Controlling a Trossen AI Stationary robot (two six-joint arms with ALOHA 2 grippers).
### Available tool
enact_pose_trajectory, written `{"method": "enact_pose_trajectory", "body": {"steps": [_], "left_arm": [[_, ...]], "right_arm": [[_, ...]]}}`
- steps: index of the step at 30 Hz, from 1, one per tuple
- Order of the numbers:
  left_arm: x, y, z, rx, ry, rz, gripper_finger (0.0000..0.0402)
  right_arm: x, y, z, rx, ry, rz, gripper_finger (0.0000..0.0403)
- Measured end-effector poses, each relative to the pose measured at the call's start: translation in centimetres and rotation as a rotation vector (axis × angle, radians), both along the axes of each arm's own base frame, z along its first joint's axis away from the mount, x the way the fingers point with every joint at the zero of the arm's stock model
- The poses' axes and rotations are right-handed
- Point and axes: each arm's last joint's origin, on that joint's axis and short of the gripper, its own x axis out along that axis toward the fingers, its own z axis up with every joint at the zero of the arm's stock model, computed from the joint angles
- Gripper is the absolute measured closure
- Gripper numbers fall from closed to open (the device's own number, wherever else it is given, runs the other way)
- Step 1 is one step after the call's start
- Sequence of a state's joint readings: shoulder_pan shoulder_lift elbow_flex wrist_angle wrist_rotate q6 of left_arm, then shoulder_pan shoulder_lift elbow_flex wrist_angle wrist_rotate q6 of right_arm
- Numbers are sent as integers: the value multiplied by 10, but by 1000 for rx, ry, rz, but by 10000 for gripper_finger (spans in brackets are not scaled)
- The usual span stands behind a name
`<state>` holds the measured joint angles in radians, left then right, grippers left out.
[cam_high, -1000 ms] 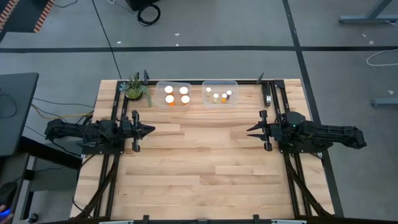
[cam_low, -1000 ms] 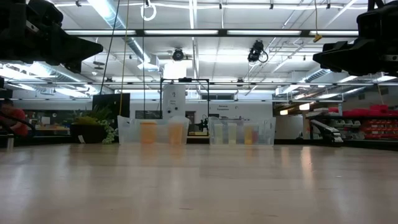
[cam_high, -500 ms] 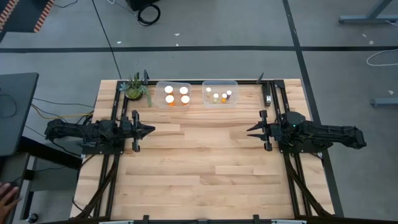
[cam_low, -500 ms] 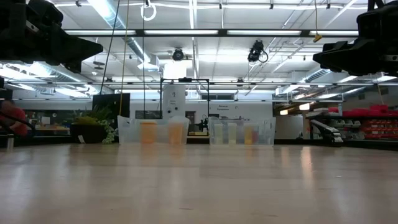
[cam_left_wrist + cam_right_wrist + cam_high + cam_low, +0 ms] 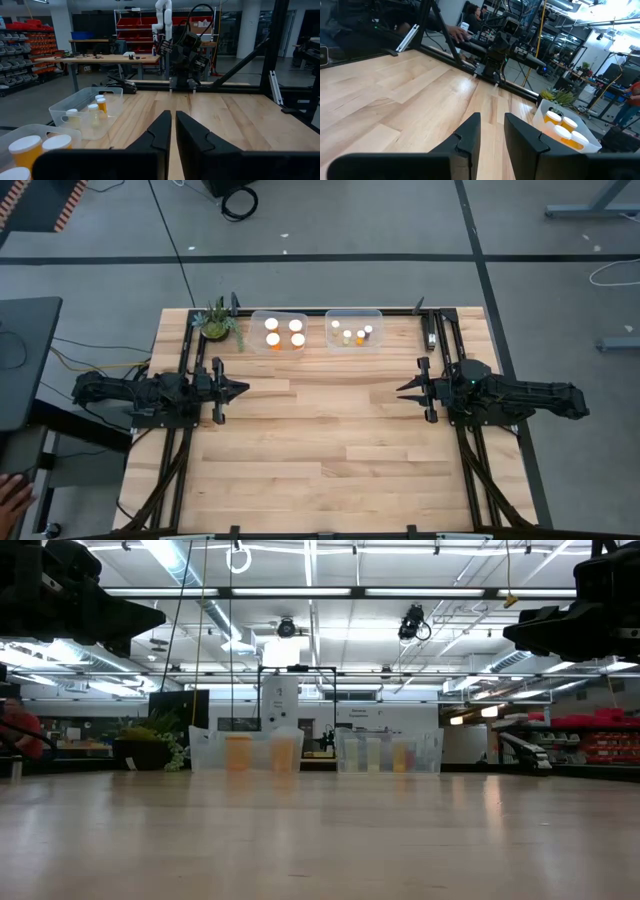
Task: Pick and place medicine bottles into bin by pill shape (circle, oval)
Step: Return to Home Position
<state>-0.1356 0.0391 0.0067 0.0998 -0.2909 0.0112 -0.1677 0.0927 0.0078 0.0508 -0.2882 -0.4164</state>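
- Left gripper (image 5: 240, 389): raised over the left side of the table (image 5: 320, 450), pointing toward the centre. In the left wrist view its fingers (image 5: 159, 131) are pressed almost together, with only a thin slit between them and nothing held.
- Right gripper (image 5: 402, 391): mirrored over the right side, facing the left gripper and well apart from it. In the right wrist view its fingers (image 5: 469, 131) stand slightly apart, also empty.
- Left bin (image 5: 278, 313): clear, at the far edge, just beside the potted plant (image 5: 216, 325). It holds four white-capped orange bottles (image 5: 297, 339).
- Right bin (image 5: 353, 311): clear, beside the left bin. It holds four small bottles (image 5: 348, 335) with pale or coloured tops.
- No bottle is visible on the open boards, so the sorting appears complete.
- Step in hand, as judged: return to the rest pose. Both arms already look close to it.
- To do it well, any final motion should be small, slow and level.
- Keep both grippers high and away from the far edge, so that neither bin nor the plant is nudged.
- Keep the arms on their own sides and finish with matching, symmetric poses.
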Motion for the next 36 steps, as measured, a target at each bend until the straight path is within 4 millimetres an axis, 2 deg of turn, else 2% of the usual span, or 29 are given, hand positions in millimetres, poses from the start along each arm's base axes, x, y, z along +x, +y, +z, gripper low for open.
{"method": "enact_pose_trajectory", "body": {"steps": [11,19,30,36], "left_arm": [[0,0,0,0,-1,0,376],[0,0,0,0,0,-1,366],[0,0,0,0,0,0,378],[0,0,0,0,0,0,371]], "right_arm": [[0,0,0,0,0,0,310],[0,0,0,0,0,0,310],[0,0,0,0,0,0,310],[0,0,0,0,0,0,310]]}}
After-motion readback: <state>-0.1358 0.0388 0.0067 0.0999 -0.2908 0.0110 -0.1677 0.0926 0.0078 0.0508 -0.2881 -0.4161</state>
